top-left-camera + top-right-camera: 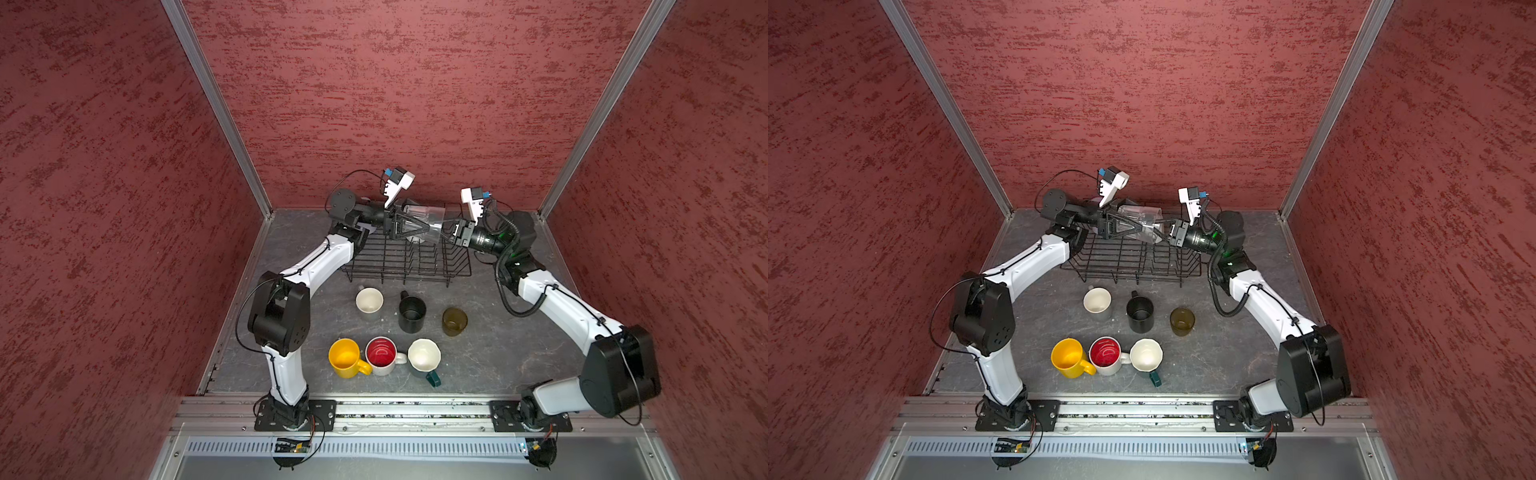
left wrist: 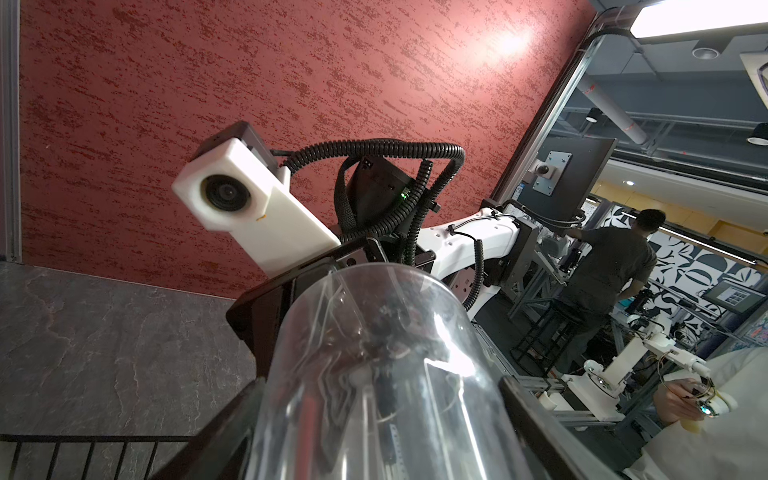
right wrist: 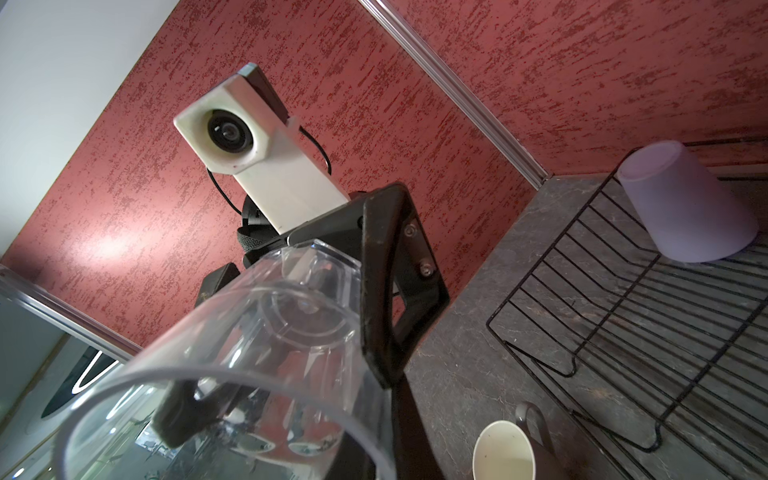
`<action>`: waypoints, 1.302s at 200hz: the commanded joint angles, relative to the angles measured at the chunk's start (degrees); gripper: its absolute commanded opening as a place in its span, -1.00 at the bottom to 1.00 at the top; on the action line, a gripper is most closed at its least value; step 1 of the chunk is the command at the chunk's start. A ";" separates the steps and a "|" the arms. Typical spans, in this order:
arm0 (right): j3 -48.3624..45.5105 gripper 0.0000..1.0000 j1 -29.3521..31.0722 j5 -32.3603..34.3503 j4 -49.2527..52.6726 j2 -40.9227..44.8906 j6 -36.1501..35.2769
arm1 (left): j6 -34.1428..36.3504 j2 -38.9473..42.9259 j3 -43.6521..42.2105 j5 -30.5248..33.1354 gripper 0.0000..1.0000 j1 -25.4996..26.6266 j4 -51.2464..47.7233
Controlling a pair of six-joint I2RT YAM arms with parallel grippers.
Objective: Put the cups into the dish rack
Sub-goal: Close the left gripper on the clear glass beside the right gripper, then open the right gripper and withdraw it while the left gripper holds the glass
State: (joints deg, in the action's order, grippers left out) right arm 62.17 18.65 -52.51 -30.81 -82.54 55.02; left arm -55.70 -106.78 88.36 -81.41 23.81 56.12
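The dish rack stands at the back. Above it the clear glass lies sideways between both arms. My left gripper is spread wide around its body; whether it presses, I cannot tell. My right gripper pinches the rim.

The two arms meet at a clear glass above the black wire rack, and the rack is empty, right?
Not empty: the right wrist view shows a lavender cup upside down in the dish rack. The rest stands: the left gripper and right gripper meet at the clear glass above it.
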 commanded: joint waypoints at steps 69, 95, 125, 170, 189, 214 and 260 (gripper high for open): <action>2.96 -1.00 0.35 1.95 3.91 -0.43 -3.85 | -0.17 -1.61 3.29 -5.52 0.26 2.63 -1.39; 2.96 -0.83 0.35 3.28 5.23 -0.26 -4.68 | -0.18 -1.72 3.86 -5.18 -0.23 2.55 -1.78; 2.88 -0.50 0.29 5.56 8.20 0.78 -6.58 | -0.02 -1.85 5.03 -4.70 -0.70 2.24 -2.88; 1.00 0.00 -1.84 12.38 15.15 4.27 -8.73 | 5.42 -1.49 7.28 -1.47 -1.00 1.27 -13.28; 0.35 0.13 -3.22 16.25 19.99 6.50 -10.43 | 10.11 -1.41 8.14 0.33 -1.00 0.80 -20.26; -0.15 0.28 -5.22 22.90 27.90 9.49 -13.47 | 14.49 -2.15 10.36 2.75 -1.00 0.19 -28.10; -4.62 0.69 -7.88 32.87 32.97 16.66 -16.24 | 23.56 -4.35 15.37 9.51 -1.00 -0.89 -47.57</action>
State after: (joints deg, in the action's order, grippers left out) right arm 59.90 11.79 -27.90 -2.59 -69.47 41.17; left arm -39.16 -109.25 100.62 -77.14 23.53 21.26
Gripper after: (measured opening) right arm 0.804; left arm 0.809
